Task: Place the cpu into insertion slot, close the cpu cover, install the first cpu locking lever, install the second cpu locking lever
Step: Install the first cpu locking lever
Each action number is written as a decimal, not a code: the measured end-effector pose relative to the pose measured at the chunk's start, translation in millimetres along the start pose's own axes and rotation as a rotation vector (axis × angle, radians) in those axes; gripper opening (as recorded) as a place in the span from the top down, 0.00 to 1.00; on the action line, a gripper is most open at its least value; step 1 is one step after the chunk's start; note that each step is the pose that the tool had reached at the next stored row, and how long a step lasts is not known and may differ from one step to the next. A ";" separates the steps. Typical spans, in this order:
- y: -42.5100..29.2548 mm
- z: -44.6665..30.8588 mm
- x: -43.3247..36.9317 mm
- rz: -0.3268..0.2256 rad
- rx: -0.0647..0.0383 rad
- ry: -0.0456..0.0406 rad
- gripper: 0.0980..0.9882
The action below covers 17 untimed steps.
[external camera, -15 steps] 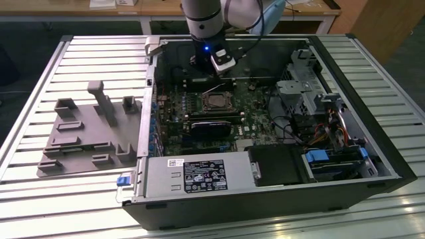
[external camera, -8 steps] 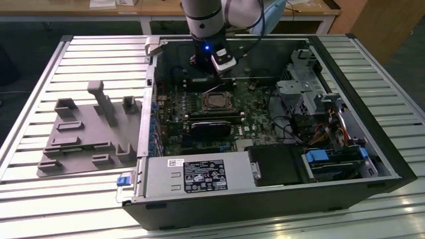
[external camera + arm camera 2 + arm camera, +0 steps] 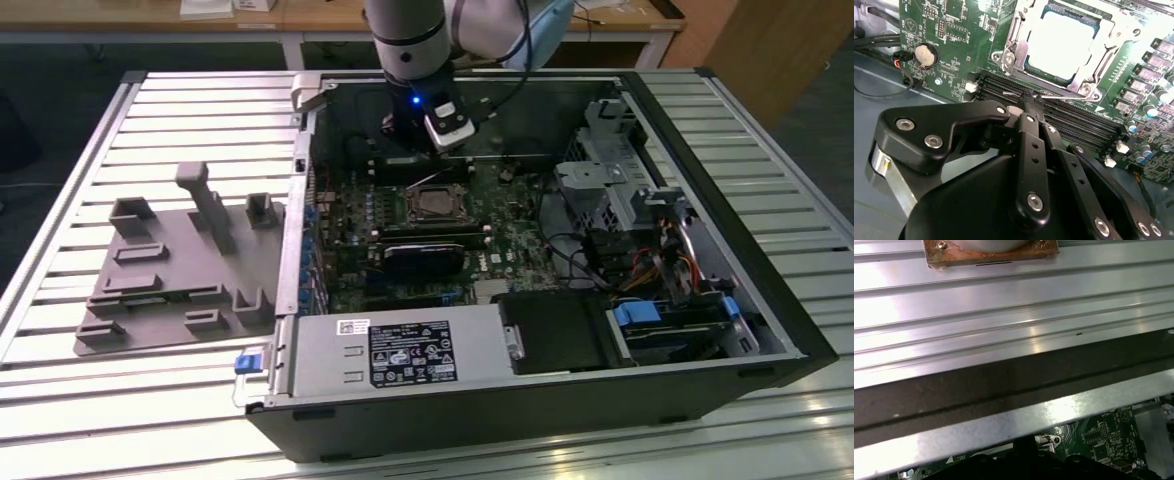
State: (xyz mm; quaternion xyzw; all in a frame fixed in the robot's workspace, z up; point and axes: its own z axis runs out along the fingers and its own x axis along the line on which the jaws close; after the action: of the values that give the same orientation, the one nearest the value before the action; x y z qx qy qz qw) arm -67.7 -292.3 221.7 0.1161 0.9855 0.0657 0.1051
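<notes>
Nearest me, my hand (image 3: 1029, 102) has its fingers drawn together, tips right at the thin wire locking lever (image 3: 1070, 97) that slants up from a corner of the socket, out over the long memory slots (image 3: 1074, 120); I cannot tell whether the wire is pinched or only touched. I judge the first lever step is in hand, calling for a steady press down and a tuck under its catch. Beyond, the cpu (image 3: 1066, 42) lies flat in the insertion slot (image 3: 434, 206), metal top facing up, square with no long axis, the cpu cover (image 3: 1016, 47) down around it.
</notes>
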 end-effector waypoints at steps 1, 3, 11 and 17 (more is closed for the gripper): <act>0.0 0.0 0.0 0.000 0.000 0.0000 1.00; 0.0 0.1 0.0 0.000 0.000 -0.0001 1.00; 0.8 1.7 -3.9 0.000 0.000 -0.0001 1.00; 0.3 5.2 -3.4 0.000 0.000 -0.0001 1.00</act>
State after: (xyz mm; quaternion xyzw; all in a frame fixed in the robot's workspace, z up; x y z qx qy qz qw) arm -63.3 -292.3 217.3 0.1162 0.9855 0.0658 0.1051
